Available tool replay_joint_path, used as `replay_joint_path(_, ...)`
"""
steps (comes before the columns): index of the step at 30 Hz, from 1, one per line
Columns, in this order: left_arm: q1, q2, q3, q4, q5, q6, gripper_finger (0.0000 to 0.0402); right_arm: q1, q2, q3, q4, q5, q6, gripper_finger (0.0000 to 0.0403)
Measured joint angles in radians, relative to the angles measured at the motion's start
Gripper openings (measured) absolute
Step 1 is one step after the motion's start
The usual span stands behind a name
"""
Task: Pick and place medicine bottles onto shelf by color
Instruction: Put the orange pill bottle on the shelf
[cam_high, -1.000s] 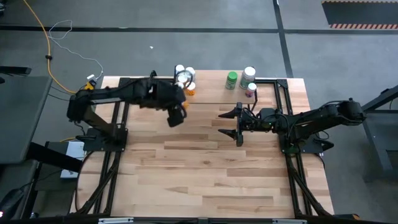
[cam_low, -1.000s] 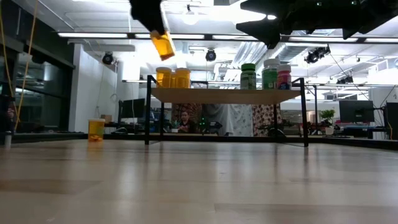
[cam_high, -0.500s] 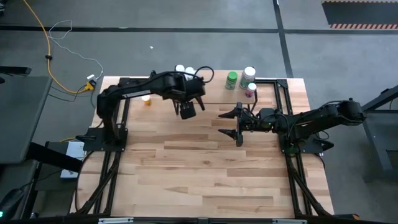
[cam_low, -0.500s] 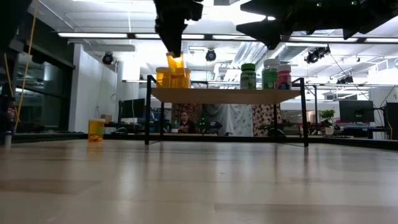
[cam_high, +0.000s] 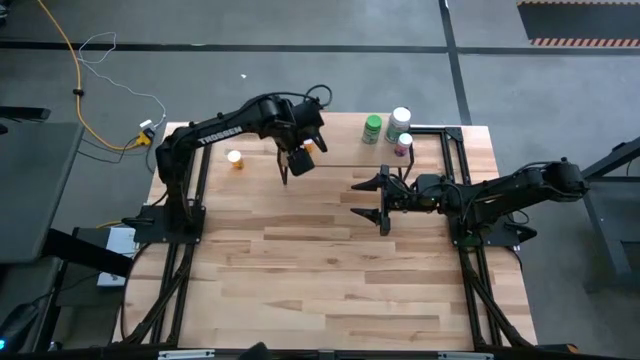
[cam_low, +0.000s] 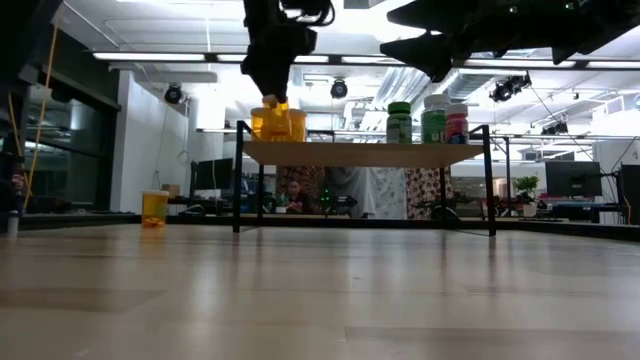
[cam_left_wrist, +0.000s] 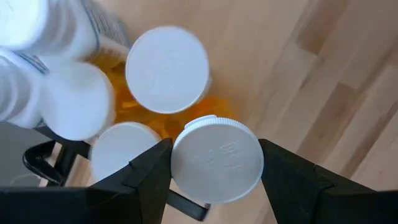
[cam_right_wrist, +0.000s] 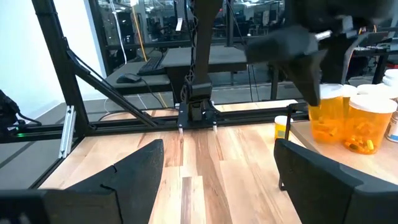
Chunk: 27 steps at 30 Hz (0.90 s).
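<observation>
Orange bottle (cam_left_wrist: 214, 159) pinched in left hand (cam_left_wrist: 216, 163) over shelf (cam_low: 365, 153); right hand (cam_high: 382, 201) spread.

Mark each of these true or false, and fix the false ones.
1. The left gripper grips a white-capped orange bottle above the shelf. True.
2. The right gripper holds the green bottle. False: its fingers are open and empty above the table, and the green bottle stands on the shelf.
3. One orange bottle stands alone on the tabletop, off the shelf. True.
4. The pink bottle lies tipped over on the tabletop. False: it stands upright on the shelf beside the green ones.
5. The held bottle is over the shelf's end with the green bottles. False: it is at the end where other orange bottles stand.
</observation>
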Motion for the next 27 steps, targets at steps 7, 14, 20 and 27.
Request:
replay_joint_path(7, 0.038, 0.001, -0.001, -0.001, 0.045, -0.031, 0.0209, 0.000, 0.000, 0.000, 0.001, 0.000, 0.000, 0.0296)
replay_joint_path(14, 0.043, 0.001, -0.001, -0.001, 0.048, -0.058, 0.0209, 0.000, 0.000, 0.000, 0.001, 0.000, 0.000, 0.0296)
replay_joint_path(20, 0.042, 0.001, -0.001, -0.003, 0.048, -0.060, 0.0209, 0.000, 0.000, 0.000, 0.001, 0.000, 0.000, 0.0296)
replay_joint_path(27, 0.041, 0.001, -0.001, -0.008, 0.051, -0.068, 0.0209, 0.000, 0.000, 0.000, 0.001, 0.000, 0.000, 0.0296)
